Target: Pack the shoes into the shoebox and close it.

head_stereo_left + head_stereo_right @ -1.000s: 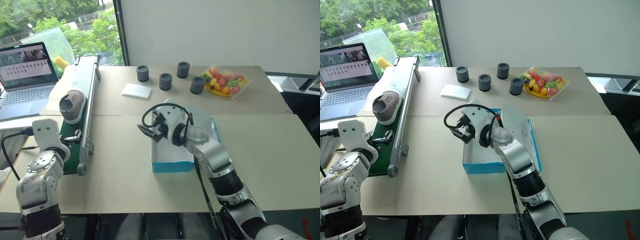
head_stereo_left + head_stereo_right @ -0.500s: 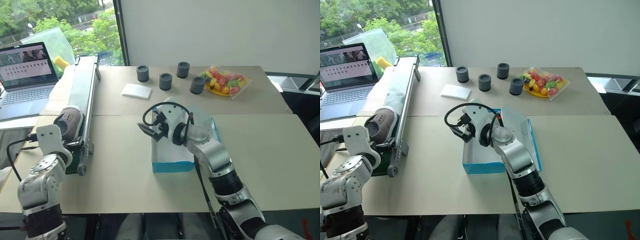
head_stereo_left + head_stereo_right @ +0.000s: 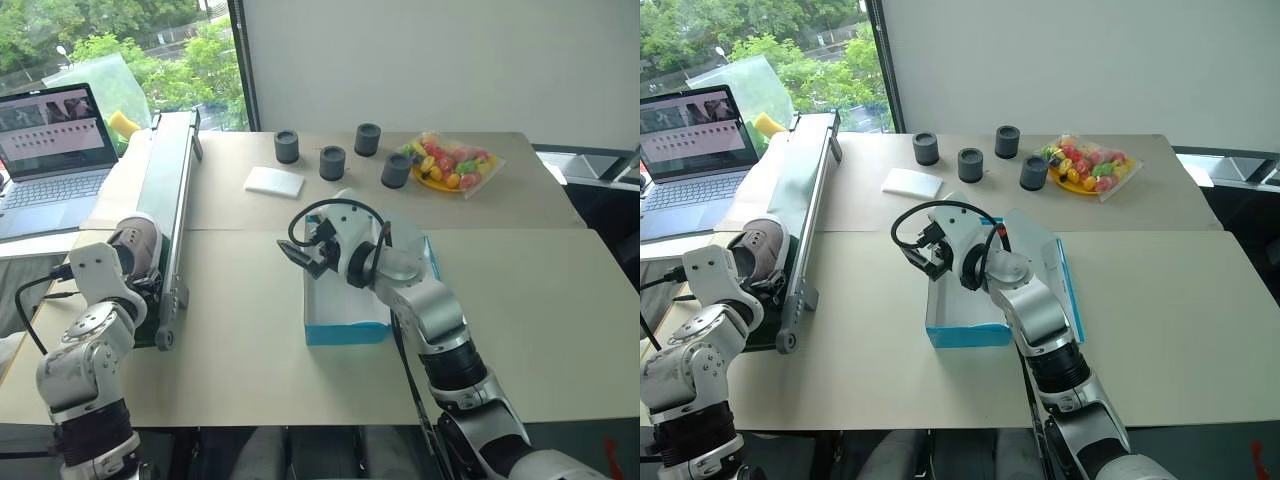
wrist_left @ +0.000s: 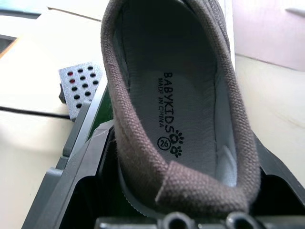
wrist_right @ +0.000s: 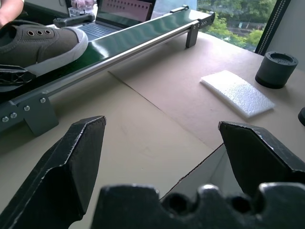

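Grey cloth covers the little sneaker [image 4: 176, 119], which sits at the near end of the green conveyor belt [image 3: 160, 185] on the left side of the table [image 3: 520, 310]. Its white sole shows from the side. Inside it you can read "BABYKIDS" on the pale lining. The left gripper [image 3: 140, 275] is right at the heel, and its black fingers [image 4: 76, 167] sit on both sides of the shoe, closed in on it and holding it.

Near the middle of the table is the blue shoebox [image 3: 345, 332]. It is open and white inside, and its lid [image 3: 1035, 250] stands open at the right. The right gripper [image 3: 303, 260] hangs over the left side of the box. Its two black fingers [image 5: 71, 162] are spread wide apart with nothing between them.

At the far side of the table are four small dark round cups [image 3: 332, 162], a flat white foam pad [image 3: 274, 181] and a bag of bright sweets [image 3: 452, 162]. An open laptop [image 3: 50, 150] stands off to the left, past the belt.
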Motion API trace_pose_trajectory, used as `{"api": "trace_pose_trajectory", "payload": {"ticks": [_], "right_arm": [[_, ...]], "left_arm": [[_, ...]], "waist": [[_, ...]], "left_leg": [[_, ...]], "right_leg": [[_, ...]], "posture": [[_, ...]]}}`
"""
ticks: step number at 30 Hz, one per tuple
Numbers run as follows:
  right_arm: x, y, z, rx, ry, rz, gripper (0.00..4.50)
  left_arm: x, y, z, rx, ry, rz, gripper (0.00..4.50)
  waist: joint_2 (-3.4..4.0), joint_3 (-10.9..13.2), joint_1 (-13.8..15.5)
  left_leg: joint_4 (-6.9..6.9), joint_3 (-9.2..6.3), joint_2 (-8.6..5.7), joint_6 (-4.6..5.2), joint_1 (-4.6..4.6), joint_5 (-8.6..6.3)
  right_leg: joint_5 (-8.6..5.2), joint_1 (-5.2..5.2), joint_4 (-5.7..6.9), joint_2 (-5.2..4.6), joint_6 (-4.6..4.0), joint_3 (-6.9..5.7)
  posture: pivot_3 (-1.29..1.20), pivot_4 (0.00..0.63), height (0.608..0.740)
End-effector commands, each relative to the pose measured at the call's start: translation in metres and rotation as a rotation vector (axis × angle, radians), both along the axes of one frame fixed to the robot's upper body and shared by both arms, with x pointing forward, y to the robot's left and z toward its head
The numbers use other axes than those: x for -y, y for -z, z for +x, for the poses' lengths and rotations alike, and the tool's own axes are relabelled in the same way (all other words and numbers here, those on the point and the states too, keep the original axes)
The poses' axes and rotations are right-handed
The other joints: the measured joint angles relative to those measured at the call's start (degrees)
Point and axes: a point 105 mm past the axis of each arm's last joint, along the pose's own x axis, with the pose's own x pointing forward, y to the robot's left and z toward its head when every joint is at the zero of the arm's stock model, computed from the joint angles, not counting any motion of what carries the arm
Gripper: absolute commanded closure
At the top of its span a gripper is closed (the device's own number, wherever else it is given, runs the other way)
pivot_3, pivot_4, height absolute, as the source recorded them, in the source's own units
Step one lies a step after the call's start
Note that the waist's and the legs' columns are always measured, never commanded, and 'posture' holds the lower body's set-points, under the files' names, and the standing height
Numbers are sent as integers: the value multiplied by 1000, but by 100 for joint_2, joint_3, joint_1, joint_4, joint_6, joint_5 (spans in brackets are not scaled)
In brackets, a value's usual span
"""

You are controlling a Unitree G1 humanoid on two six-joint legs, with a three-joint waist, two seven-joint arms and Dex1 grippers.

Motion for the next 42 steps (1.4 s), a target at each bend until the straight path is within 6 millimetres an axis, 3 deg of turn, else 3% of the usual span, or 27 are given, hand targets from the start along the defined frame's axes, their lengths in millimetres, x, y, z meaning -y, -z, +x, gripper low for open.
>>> {"api": "trace_pose_trajectory", "payload": {"ticks": [1, 3, 7, 12, 26, 33, 36, 42], "right_arm": [[1, -23, 3, 24, 19, 95, 0], [2, -28, 7, -34, 36, 179, 0], [4, -30, 16, -340, 24, 458, 0], [-5, -49, 0, -642, -234, 763, 0], [-22, -69, -21, -691, -389, 779, 0], [-23, -68, -17, -689, -358, 798, 0], [-20, -67, -14, -679, -328, 809, 689], [-18, -67, -12, -676, -318, 809, 2719]], "left_arm": [[32, -79, 3, 318, 64, 260, 1906], [55, -81, 7, 354, 133, 293, 1906], [116, -67, 9, 364, 371, 187, 1906], [170, -59, -3, 364, 606, 75, 1906], [224, -53, -17, 306, 920, -60, 1906], [227, -57, -16, 311, 934, -97, 1906], [223, -55, -14, 300, 917, -94, 1906], [220, -48, -14, 271, 900, -73, 1906]], "waist": [[0, 0, 12], [0, 0, 37], [0, -1, 71], [0, 0, 97], [4, 2, -43], [4, 2, -48], [4, 2, -43], [4, 2, -44]], "left_leg": [[0, 0, 0, 0, -1, 0], [0, 0, -1, -1, -3, 0], [-2, 4, 6, 0, -1, -1], [-2, 3, 9, 3, -9, -2], [-2, 15, 7, 7, -2, -2], [-2, 16, 10, 7, -1, -2], [-2, 16, 10, 7, -1, -2], [-2, 16, 10, 7, -2, -2]], "right_leg": [[0, 0, -1, 0, 0, 0], [0, 0, -4, -1, 0, 1], [1, 1, -4, -3, 1, 10], [1, -3, -7, 0, 1, 8], [0, 2, -3, 12, 2, 18], [0, 2, -2, 17, 2, 19], [0, 2, -3, 18, 2, 19], [0, 2, -5, 18, 2, 19]], "posture": [[0, 150, 740], [0, 150, 740], [0, 150, 740], [0, 150, 740], [0, 150, 740], [0, 150, 740], [0, 150, 740], [0, 150, 740]]}}
